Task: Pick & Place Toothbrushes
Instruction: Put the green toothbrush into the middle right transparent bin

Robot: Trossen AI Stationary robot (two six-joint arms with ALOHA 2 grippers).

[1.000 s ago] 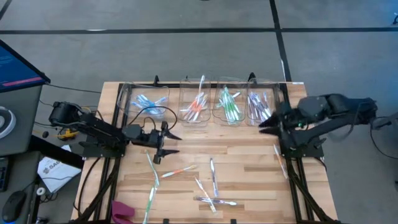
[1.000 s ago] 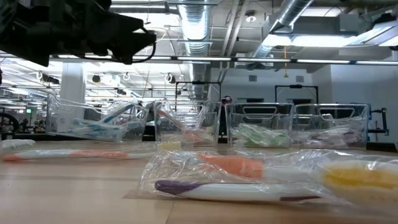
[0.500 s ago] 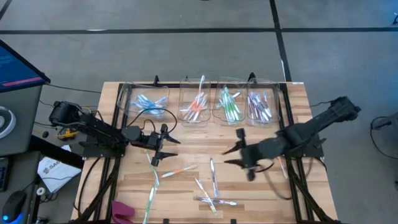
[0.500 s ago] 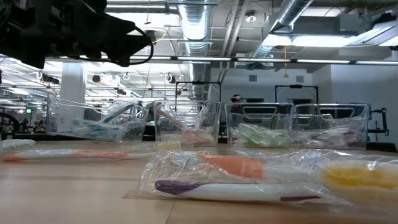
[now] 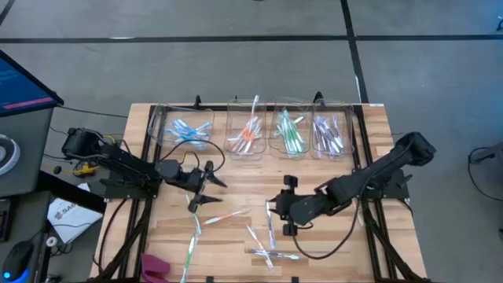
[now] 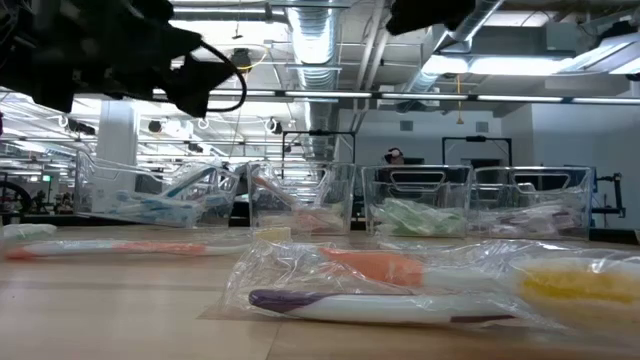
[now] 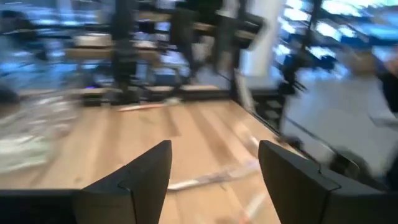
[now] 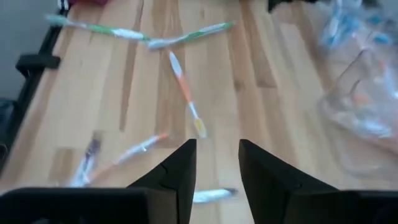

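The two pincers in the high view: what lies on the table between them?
An orange toothbrush lies between the left pincer and the right pincer, shown in the high view.

We look straight down on the whole pale wooden slatted table (image 5: 314,169) from overhead. At tabletop height we face level across it toward four clear plastic bins (image 6: 300,200). Wrist cameras look forward close over the same boards.

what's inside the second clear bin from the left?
The second bin holds a pile of orange-accented toothbrushes, one sticking up past the rim. Lower ones are covered by the pile, so no count.
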